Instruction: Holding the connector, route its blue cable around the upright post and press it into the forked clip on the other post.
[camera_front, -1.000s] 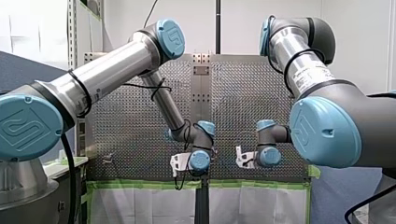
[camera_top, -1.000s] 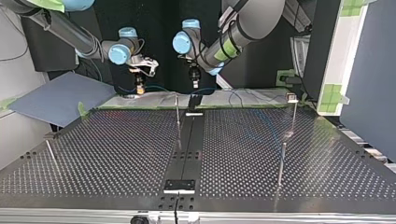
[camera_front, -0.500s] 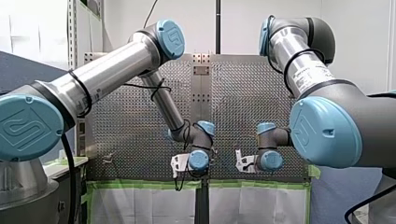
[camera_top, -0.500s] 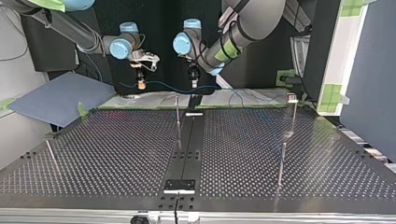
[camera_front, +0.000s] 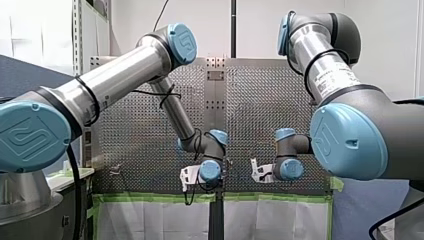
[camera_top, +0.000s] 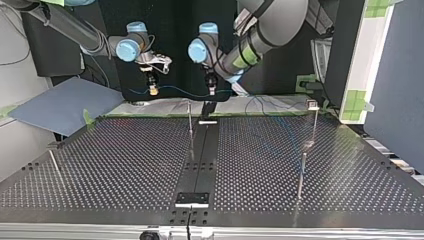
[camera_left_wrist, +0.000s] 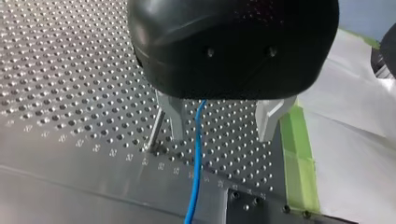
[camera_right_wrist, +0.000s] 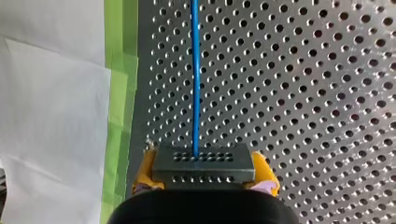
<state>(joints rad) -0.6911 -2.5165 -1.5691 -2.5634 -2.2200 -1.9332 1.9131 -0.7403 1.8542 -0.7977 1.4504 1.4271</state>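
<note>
My right gripper (camera_right_wrist: 204, 183) has its yellow pads shut on a dark perforated connector (camera_right_wrist: 203, 163). The blue cable (camera_right_wrist: 195, 70) runs straight ahead from it over the perforated plate. In the top view my right gripper (camera_top: 153, 90) hangs at the far edge and the cable (camera_top: 180, 92) spans across to my left gripper (camera_top: 212, 90). My left gripper (camera_left_wrist: 219, 137) is open, and the cable (camera_left_wrist: 197, 154) passes loosely between its fingers (camera_left_wrist: 176, 122). A thin upright post (camera_left_wrist: 154, 133) stands just beside one finger. Another post (camera_top: 314, 125) with a small clip head (camera_top: 312, 104) stands at the top view's right.
More thin posts stand on the table (camera_top: 125, 165): one in the middle (camera_top: 190, 127), one at the top view's right front (camera_top: 301, 175), one at its left (camera_top: 55, 165). Green tape (camera_left_wrist: 299, 158) and white sheeting border the plate near the grippers.
Both grippers have shifted slightly toward the top view's right. The right gripper has lifted the connector, so the cable hangs higher between the two grippers.
</note>
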